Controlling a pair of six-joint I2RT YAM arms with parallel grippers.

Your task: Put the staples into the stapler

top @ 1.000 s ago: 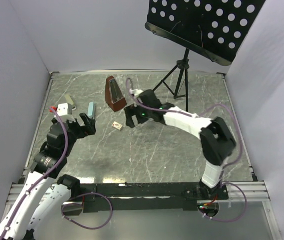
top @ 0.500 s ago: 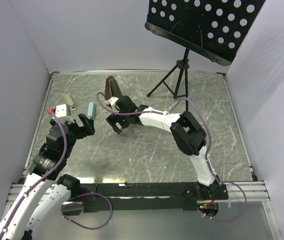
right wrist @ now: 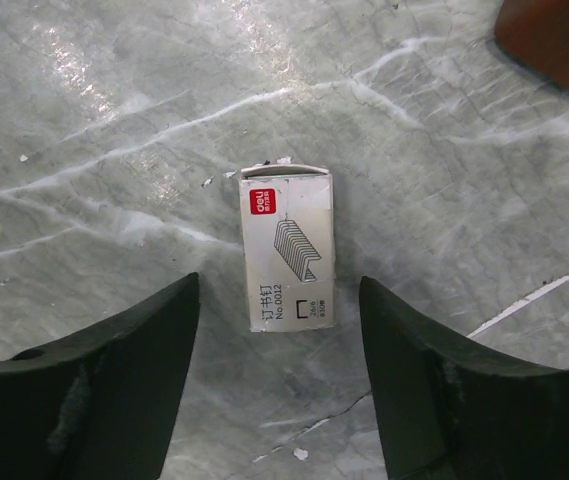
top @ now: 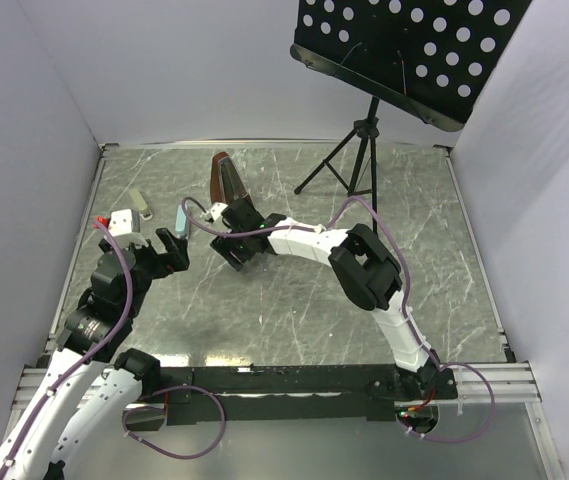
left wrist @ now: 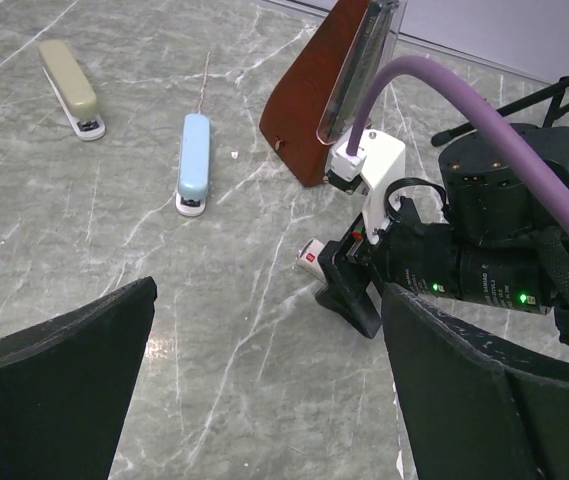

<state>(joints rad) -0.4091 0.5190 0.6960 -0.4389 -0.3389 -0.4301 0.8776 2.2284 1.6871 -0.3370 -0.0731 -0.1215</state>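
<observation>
The staples' box [right wrist: 287, 248], a small cream box with a red mark and a staple drawing, lies flat on the marble table. My right gripper [right wrist: 277, 308] is open just above it, one finger on each side, not touching. In the top view that gripper [top: 235, 255] hides the box. The left wrist view shows a corner of the box [left wrist: 312, 259] beside the right gripper [left wrist: 356, 300]. A light-blue stapler [top: 181, 218] [left wrist: 193, 163] and a beige stapler [top: 142, 203] [left wrist: 71, 88] lie shut at the far left. My left gripper [top: 156, 250] [left wrist: 264, 400] is open and empty.
A brown metronome [top: 226, 178] [left wrist: 329, 95] stands just behind the right gripper; its corner shows in the right wrist view [right wrist: 554, 35]. A black music stand [top: 364, 140] stands at the back right. White walls enclose the table [top: 294, 310].
My right arm has swung left and lowered its open gripper over the staples' box, which now is hidden from above. The left gripper has barely moved.
</observation>
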